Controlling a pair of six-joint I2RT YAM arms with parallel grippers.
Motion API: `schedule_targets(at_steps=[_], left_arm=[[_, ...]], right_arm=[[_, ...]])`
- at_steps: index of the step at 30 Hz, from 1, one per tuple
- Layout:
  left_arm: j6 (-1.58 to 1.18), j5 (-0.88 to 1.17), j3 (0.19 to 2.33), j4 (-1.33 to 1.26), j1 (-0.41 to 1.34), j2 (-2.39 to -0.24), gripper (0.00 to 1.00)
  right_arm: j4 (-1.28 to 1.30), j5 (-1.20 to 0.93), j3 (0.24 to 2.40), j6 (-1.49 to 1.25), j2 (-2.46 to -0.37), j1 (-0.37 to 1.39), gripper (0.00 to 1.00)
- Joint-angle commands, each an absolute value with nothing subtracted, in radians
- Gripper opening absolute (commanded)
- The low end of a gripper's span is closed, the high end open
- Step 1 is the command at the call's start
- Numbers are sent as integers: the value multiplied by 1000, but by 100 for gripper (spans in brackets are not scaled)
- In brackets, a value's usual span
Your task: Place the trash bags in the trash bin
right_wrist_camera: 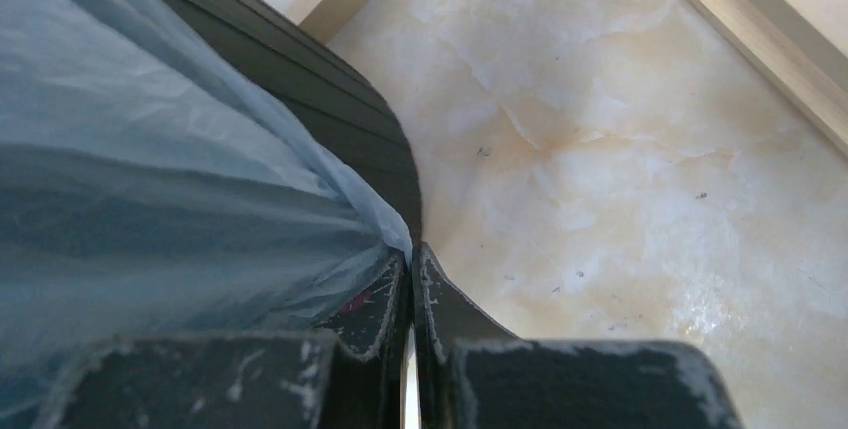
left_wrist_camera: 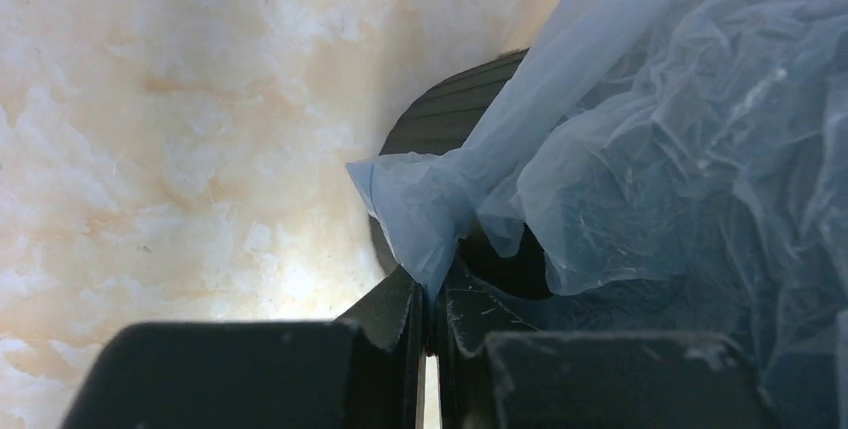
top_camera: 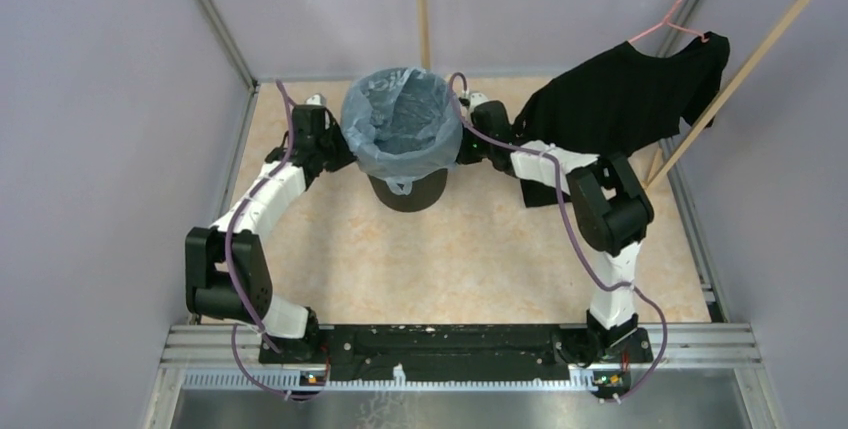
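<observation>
Plastic over the rim: one pale blue trash bag (top_camera: 400, 124) lines one black trash bin (top_camera: 408, 197).
The bin stands on the tabletop (top_camera: 470, 259), the bag's edge folded outside it. Only the wrist views show the grip: the jaws of the left gripper (left_wrist_camera: 430, 294) and the right gripper (right_wrist_camera: 410, 269) each pinch bag film.

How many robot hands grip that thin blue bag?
2: the left hand pinches the pale blue plastic bag lining the round black bin on its left side, the right hand on its right.
</observation>
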State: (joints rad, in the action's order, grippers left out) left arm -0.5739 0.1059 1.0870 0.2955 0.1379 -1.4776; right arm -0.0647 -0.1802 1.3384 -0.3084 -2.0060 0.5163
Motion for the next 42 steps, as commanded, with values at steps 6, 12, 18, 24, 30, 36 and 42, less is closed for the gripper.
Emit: schedule_targets(at_steps=[6, 12, 18, 24, 30, 36, 42], left_arm=[[-582, 167, 890, 272, 138, -1361, 10], [-609, 234, 799, 273, 138, -1292, 10], [-601, 208, 778, 278, 138, -1271, 12], [-575, 129, 817, 325, 137, -1271, 13], [-619, 201, 843, 273, 137, -1350, 12], [-673, 302, 870, 190, 148, -1439, 11], [-680, 309, 841, 199, 171, -1404, 12]], right_arm=[[-79, -202, 1257, -316, -1792, 522, 1], [-83, -195, 1179, -312, -1727, 539, 6], [-82, -186, 1155, -306, -1739, 540, 14], [-54, -136, 1203, -274, -1776, 540, 19], [-64, -170, 1255, -302, -1857, 554, 20], [-105, -167, 1254, -301, -1863, 612, 25], [-131, -195, 1187, -329, -1810, 624, 28]])
